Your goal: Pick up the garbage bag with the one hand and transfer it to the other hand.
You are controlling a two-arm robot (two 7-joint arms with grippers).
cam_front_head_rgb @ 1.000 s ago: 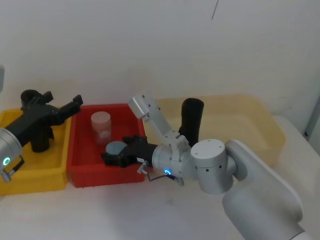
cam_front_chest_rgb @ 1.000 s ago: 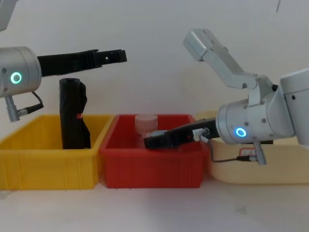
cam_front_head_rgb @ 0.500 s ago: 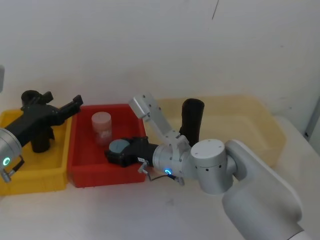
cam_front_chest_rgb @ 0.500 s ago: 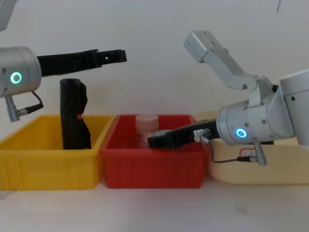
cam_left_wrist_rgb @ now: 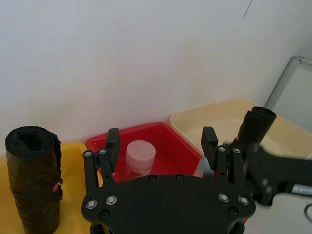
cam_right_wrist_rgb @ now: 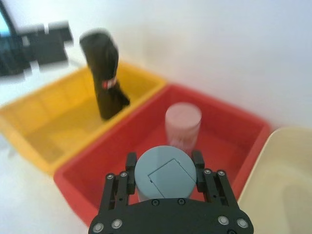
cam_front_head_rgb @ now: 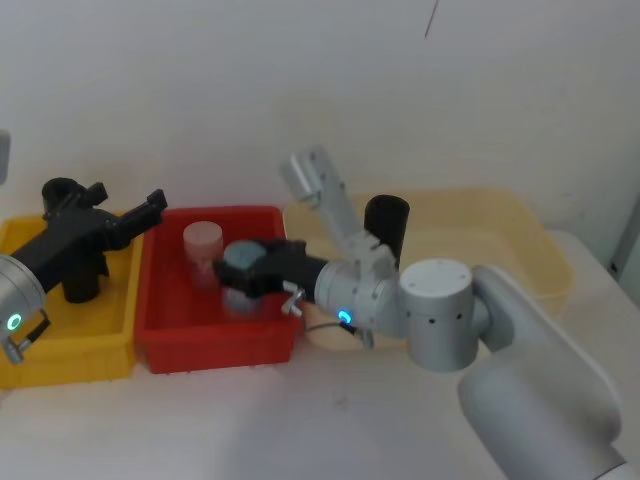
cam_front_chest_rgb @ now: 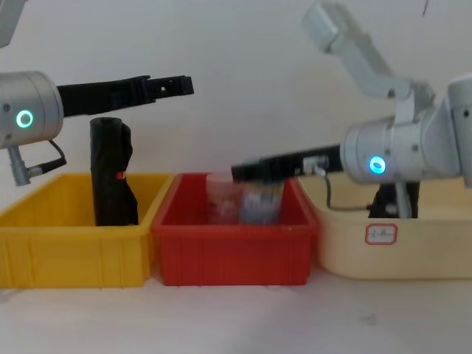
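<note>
The garbage bag (cam_front_head_rgb: 385,224), a tall black roll, stands in the beige bin (cam_front_head_rgb: 520,235); it also shows in the left wrist view (cam_left_wrist_rgb: 256,123). My right gripper (cam_front_head_rgb: 236,276) hovers over the red bin (cam_front_head_rgb: 215,345), well to the left of the bag. It is shut on a grey-lidded jar (cam_right_wrist_rgb: 165,173), held above the bin floor. My left gripper (cam_front_head_rgb: 150,206) hangs open and empty over the yellow bin (cam_front_head_rgb: 60,350), its fingers (cam_left_wrist_rgb: 113,141) spread wide.
A similar black roll with a red mark (cam_front_chest_rgb: 110,173) stands in the yellow bin below my left gripper. A pale pink jar (cam_front_head_rgb: 202,245) stands in the red bin just beyond the held jar. A white wall lies close behind all three bins.
My right gripper has risen from low in the red bin, lifting the grey-lidded jar with it. The left arm and both black rolls have not moved.
</note>
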